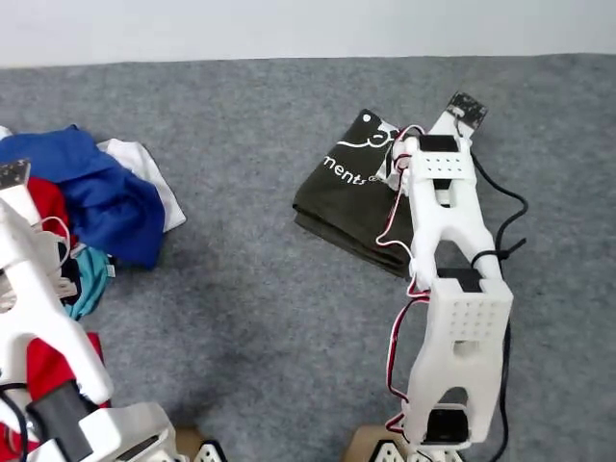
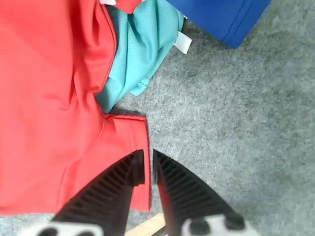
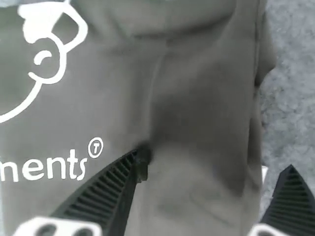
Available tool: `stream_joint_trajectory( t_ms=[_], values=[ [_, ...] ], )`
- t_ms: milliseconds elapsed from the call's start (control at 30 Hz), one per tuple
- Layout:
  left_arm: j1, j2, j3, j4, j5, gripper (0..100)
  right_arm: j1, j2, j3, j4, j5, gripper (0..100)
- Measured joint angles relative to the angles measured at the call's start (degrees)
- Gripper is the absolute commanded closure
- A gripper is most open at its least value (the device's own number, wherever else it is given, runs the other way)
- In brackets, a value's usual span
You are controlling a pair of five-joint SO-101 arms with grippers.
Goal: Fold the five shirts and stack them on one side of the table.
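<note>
- Four heaped at the left: red shirt (image 1: 43, 207), teal shirt (image 1: 89, 279), blue shirt (image 1: 106, 197), white shirt (image 1: 144, 168).
- One left gripper (image 2: 146, 156), jaws nearly together over the red shirt's hem.
- One dark shirt (image 1: 351, 197), folded, right of centre.
- One right gripper (image 3: 215, 162), jaws wide apart, over the dark shirt.

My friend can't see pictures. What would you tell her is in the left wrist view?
A red shirt lies rumpled on a grey table, with two black fingers almost shut over its edge. A teal shirt pokes out from under it, and a blue shirt lies next to that.
</note>
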Motion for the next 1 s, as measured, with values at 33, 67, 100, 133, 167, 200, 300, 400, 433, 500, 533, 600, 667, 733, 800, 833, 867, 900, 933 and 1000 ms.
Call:
stream_joint_trajectory(
  t_ms=[33, 67, 100, 133, 167, 200, 300, 400, 433, 500, 533, 600, 667, 733, 800, 833, 867, 900, 933, 1000],
  values=[
    [0.0, 0.0, 0.0, 0.0, 0.0, 95, -0.18, 0.79, -0.62, -0.26, 0.0, 60.4],
    [0.0, 0.0, 0.0, 0.0, 0.0, 95, -0.18, 1.58, -1.05, -0.35, 0.0, 60.5],
    [0.0, 0.0, 0.0, 0.0, 0.0, 95, -0.18, 2.29, -1.58, -0.35, 0.0, 60.5],
    [0.0, 0.0, 0.0, 0.0, 0.0, 95, -0.18, 3.16, -2.02, -0.44, 0.0, 60.5],
    [0.0, 0.0, 0.0, 0.0, 0.0, 95, -0.18, 4.13, -2.73, -0.53, 0.0, 60.5],
    [0.0, 0.0, 0.0, 0.0, 0.0, 95, -0.09, 5.1, -3.43, -0.53, 0.0, 60.8],
    [0.0, 0.0, 0.0, 0.0, 0.0, 95, -0.09, 6.95, -5.27, -0.53, 0.0, 68.3],
    [0.0, 0.0, 0.0, 0.0, 0.0, 95, 0.26, 7.38, -5.8, -0.44, 0.0, 81.6],
    [0.0, 0.0, 0.0, 0.0, 0.0, 95, 0.7, 7.38, -5.8, -0.44, 0.0, 86.4],
    [0.0, 0.0, 0.0, 0.0, 0.0, 95, 1.85, 7.38, -5.71, -0.26, 0.62, 95.4],
    [0.0, 0.0, 0.0, 0.0, 0.0, 95, 2.37, 7.3, -5.71, -0.26, 0.88, 99.0],
    [0.0, 0.0, 0.0, 0.0, 0.0, 95, 3.69, 7.3, -5.63, -0.09, 1.67, 97.9],
    [0.0, 0.0, 0.0, 0.0, 0.0, 95, 4.84, 7.3, -5.63, 0.35, 2.29, 98.8],
    [0.0, 0.0, 0.0, 0.0, 0.0, 95, 5.8, 7.38, -6.51, 1.49, 2.73, 98.9],
    [0.0, 0.0, 0.0, 0.0, 0.0, 95, 6.42, 7.82, -8.44, 3.25, 3.08, 98.8],
    [0.0, 0.0, 0.0, 0.0, 0.0, 95, 6.77, 8.0, -9.67, 4.4, 3.16, 98.8],
    [0.0, 0.0, 0.0, 0.0, 0.0, 95, 6.95, 8.09, -10.9, 5.54, 3.16, 98.8],
    [0.0, 0.0, 0.0, -0.09, 0.0, 95, 7.21, 8.18, -12.13, 6.68, 3.25, 98.8],
    [0.0, 0.0, 0.0, -0.09, 0.0, 95, 7.3, 8.18, -13.71, 7.65, 3.25, 98.8],
    [0.0, 0.0, 0.0, -0.26, 0.0, 95, 7.65, 8.18, -16.97, 10.11, 3.34, 98.8]
  ],
)
